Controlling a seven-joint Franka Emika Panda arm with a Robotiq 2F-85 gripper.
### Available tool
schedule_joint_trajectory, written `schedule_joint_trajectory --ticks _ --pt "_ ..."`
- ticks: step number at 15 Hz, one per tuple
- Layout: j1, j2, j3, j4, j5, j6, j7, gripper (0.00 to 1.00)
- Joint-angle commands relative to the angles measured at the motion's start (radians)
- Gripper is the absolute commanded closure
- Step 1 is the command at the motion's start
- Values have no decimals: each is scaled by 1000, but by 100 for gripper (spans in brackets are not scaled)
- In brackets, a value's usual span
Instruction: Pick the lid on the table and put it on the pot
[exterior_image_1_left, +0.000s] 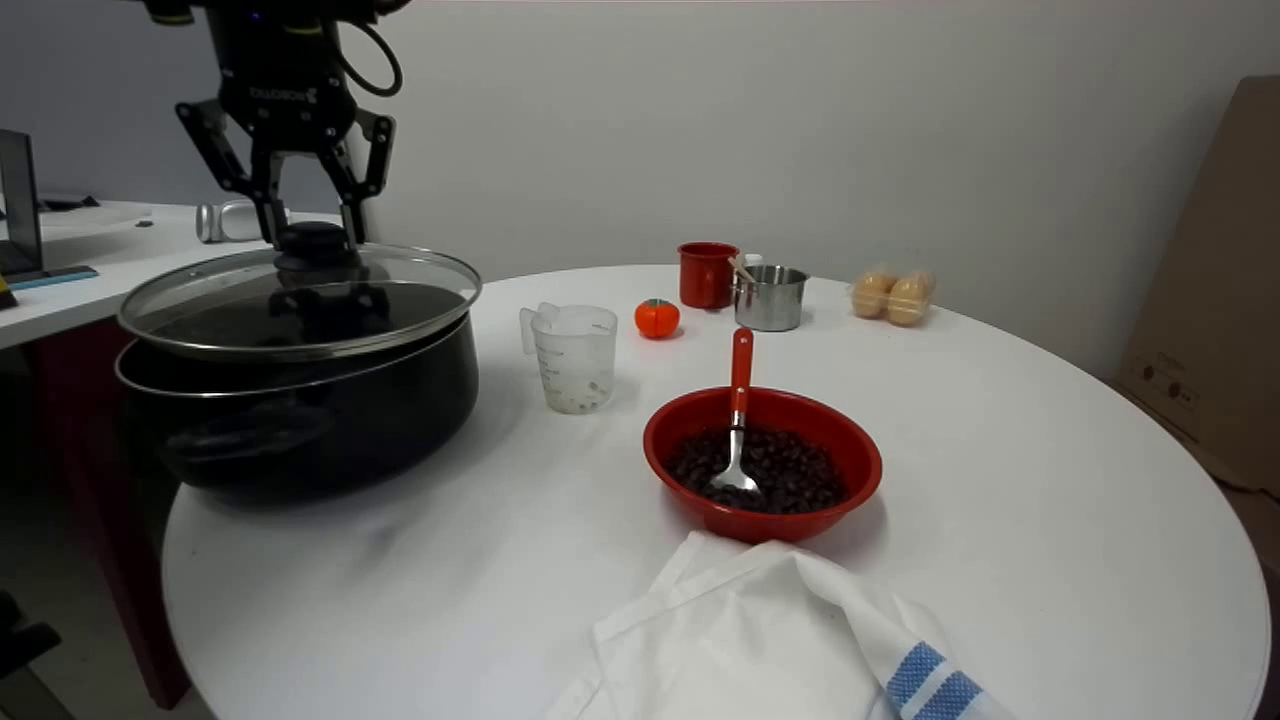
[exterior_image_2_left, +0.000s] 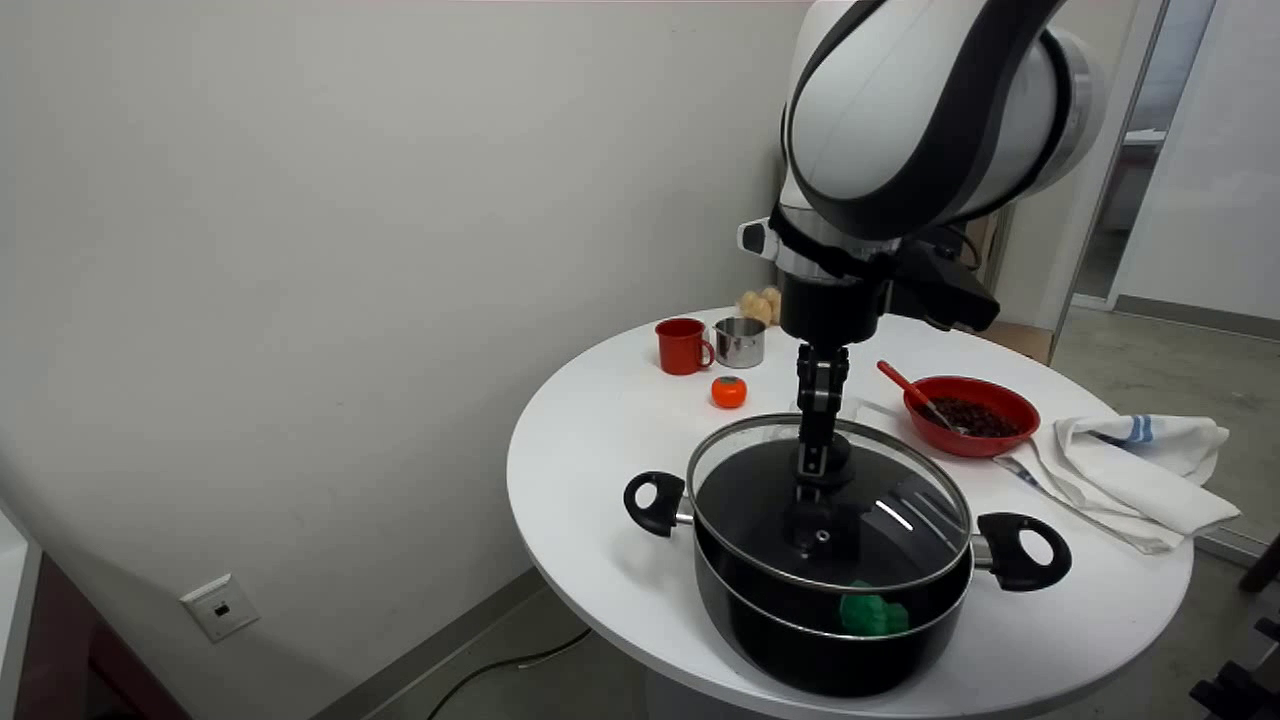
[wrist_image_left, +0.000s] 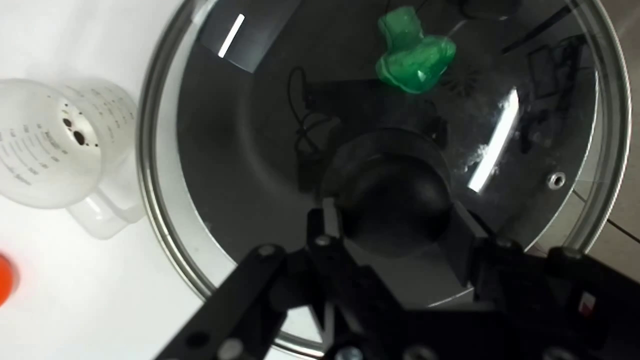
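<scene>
The tool (exterior_image_1_left: 312, 232) holds the lid (exterior_image_1_left: 255, 315) by its knob (exterior_image_1_left: 312, 243) over the pot (exterior_image_1_left: 360, 430)

The tool (exterior_image_1_left: 314, 235) is black. Beneath it, the lid (exterior_image_1_left: 255, 322) shows clear glass, a silver rim and a black knob (exterior_image_1_left: 318, 252); lower still, the pot (exterior_image_1_left: 370, 425) is black and silver-rimmed, a green piece (exterior_image_2_left: 872, 614) inside. Near the tool, the measuring jug (exterior_image_1_left: 580, 352) is translucent with dark markings. Farther from it, a small round item (exterior_image_1_left: 657, 320) is orange, the mug (exterior_image_1_left: 706, 276) red, the metal cup (exterior_image_1_left: 769, 303) silver, the bowl (exterior_image_1_left: 760, 525) red, the spoon (exterior_image_1_left: 740, 388) silver with an orange-red handle, and the cloth (exterior_image_1_left: 755, 635) white with blue bands. The counter (exterior_image_1_left: 1050, 510) is white.
</scene>
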Motion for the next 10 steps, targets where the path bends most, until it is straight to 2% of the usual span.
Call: schedule_joint_trajectory --ticks 1,10 --pt "-15 0 12 15 42 -5 -52 75" --pt "-12 14 11 -19 6 19 -39 75"
